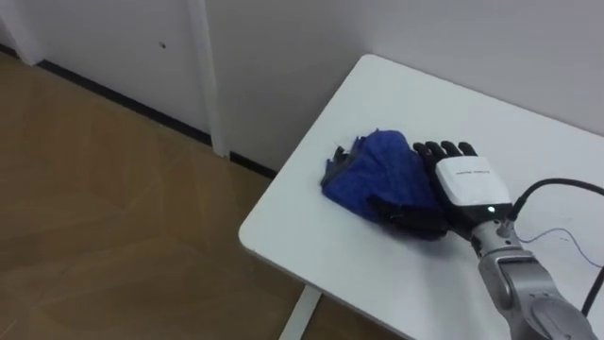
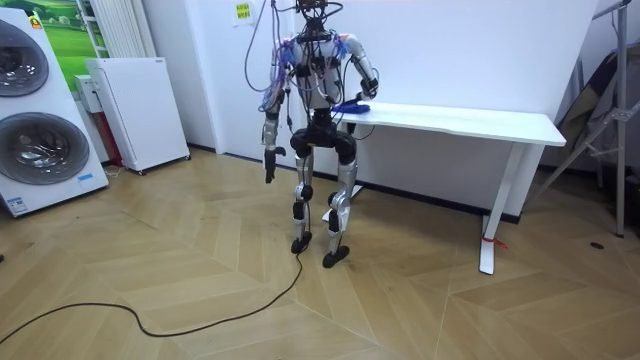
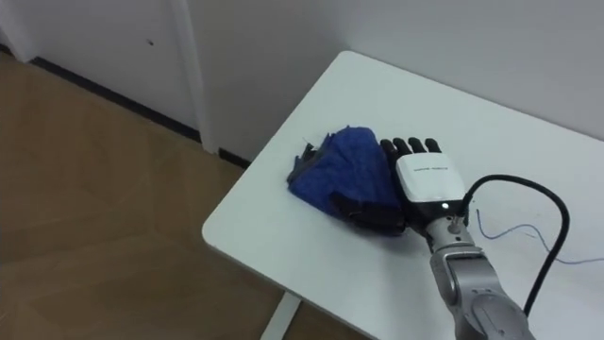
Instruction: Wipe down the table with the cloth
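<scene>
The worktop (image 1: 377,255) is a plain white slab with rounded corners. It stands against a white wall (image 1: 283,57) that has a dark skirting strip (image 1: 123,99) at its foot. The floor (image 1: 113,208) is light wood laid in a herringbone pattern. In the room view a washing machine (image 2: 35,120) and a low white cabinet (image 2: 135,110) stand at the room view's left. The robot stands upright at the worktop's end.

A blue cloth (image 1: 382,170) lies bunched near the worktop's corner. The right robot hand (image 1: 469,181) rests palm down on it, fingers stretched out beside the cloth and thumb lying along its near edge. The left robot hand (image 2: 268,172) hangs by the robot's side, and I cannot tell its state.

A yellow sign (image 2: 243,11) hangs on the wall, and there is print on the back of the right robot hand. Both are too small to read.
</scene>
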You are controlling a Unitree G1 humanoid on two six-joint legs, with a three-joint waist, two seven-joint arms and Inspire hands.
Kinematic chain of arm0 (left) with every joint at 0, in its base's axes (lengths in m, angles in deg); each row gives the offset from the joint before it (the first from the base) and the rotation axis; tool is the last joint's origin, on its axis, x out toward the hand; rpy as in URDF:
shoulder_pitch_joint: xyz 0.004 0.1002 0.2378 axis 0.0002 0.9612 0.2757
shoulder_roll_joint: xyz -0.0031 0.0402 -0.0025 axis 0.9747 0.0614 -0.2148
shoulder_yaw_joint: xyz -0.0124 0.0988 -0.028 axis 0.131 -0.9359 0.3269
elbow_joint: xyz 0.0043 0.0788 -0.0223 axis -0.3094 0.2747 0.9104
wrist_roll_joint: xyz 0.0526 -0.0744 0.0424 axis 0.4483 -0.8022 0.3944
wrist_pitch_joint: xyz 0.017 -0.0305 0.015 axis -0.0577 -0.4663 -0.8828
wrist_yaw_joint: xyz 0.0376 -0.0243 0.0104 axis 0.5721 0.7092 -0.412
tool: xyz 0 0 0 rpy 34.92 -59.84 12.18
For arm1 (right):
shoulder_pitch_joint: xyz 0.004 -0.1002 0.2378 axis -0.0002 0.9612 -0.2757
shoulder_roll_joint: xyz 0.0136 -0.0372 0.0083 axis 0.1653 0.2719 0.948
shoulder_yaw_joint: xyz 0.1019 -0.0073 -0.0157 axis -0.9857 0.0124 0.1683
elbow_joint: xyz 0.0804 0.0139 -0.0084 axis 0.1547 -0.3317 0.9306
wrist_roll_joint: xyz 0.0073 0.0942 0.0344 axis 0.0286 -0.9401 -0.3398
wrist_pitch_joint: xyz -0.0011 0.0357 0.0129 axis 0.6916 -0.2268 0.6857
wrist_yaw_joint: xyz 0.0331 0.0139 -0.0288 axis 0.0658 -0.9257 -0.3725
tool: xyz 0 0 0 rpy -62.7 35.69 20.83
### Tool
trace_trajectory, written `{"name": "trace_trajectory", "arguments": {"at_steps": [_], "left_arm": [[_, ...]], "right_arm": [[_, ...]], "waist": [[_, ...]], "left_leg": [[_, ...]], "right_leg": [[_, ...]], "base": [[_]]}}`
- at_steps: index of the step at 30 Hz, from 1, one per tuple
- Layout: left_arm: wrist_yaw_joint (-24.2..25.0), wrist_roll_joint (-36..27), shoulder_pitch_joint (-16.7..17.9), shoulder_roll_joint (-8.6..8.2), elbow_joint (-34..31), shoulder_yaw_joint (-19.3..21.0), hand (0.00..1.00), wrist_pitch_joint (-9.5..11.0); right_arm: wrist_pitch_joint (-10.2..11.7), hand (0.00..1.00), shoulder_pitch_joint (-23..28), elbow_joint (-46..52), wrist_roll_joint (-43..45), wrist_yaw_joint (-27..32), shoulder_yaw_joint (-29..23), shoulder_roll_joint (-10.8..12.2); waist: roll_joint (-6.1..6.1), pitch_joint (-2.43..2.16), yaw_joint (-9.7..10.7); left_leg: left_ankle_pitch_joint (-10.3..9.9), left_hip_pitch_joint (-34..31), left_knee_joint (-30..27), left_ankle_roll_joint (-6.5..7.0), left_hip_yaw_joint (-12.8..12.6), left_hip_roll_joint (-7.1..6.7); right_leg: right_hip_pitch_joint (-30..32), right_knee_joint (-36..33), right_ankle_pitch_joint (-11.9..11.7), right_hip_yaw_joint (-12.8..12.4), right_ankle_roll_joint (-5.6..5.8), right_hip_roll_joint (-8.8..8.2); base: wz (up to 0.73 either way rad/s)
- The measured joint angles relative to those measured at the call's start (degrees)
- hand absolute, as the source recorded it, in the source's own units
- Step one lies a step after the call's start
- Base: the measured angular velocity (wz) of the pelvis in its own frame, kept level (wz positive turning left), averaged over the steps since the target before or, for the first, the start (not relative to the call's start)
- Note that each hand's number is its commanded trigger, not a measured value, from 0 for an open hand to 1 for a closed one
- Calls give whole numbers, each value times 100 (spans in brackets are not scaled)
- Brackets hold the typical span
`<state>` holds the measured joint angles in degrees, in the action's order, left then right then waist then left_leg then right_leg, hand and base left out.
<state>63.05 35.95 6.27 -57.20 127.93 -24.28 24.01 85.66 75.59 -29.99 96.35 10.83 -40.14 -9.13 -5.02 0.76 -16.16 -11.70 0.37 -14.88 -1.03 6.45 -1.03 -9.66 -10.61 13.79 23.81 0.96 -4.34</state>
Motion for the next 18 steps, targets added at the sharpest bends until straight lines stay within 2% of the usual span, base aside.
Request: {"name": "trace_trajectory", "arguments": {"at_steps": [5,13,14,15,18], "left_arm": [[69,1,146,25,-89,0,0,-18],[115,6,371,26,-90,0,0,-30],[121,10,372,26,-90,1,0,-31],[138,22,372,26,-94,1,0,-31],[180,23,370,42,-98,1,0,-33]], "right_arm": [[-1,0,-184,-349,-51,-19,0,-1],[3,0,-190,-613,-90,-57,0,-1],[4,69,-190,-619,-96,-57,0,-3],[4,100,-190,-644,-136,-57,0,-9],[5,100,-196,-802,-362,-57,-1,-18]], "waist": [[40,8,-23],[141,-36,-33],[142,-37,-34],[141,-39,-31],[131,-41,-28]], "left_leg": [[0,-8,-12,0,42,-13],[5,-22,-44,4,135,-55],[9,-23,-44,5,145,-61],[20,-30,-45,7,156,-69],[33,-69,-64,15,181,-85]], "right_leg": [[-21,1,0,2,1,-2],[-33,-1,14,-7,24,-17],[-34,-1,20,-5,33,-21],[-32,-4,21,-2,35,-28],[-23,-3,22,-1,37,-35]], "base": [[4],[5],[6],[6],[7]]}}
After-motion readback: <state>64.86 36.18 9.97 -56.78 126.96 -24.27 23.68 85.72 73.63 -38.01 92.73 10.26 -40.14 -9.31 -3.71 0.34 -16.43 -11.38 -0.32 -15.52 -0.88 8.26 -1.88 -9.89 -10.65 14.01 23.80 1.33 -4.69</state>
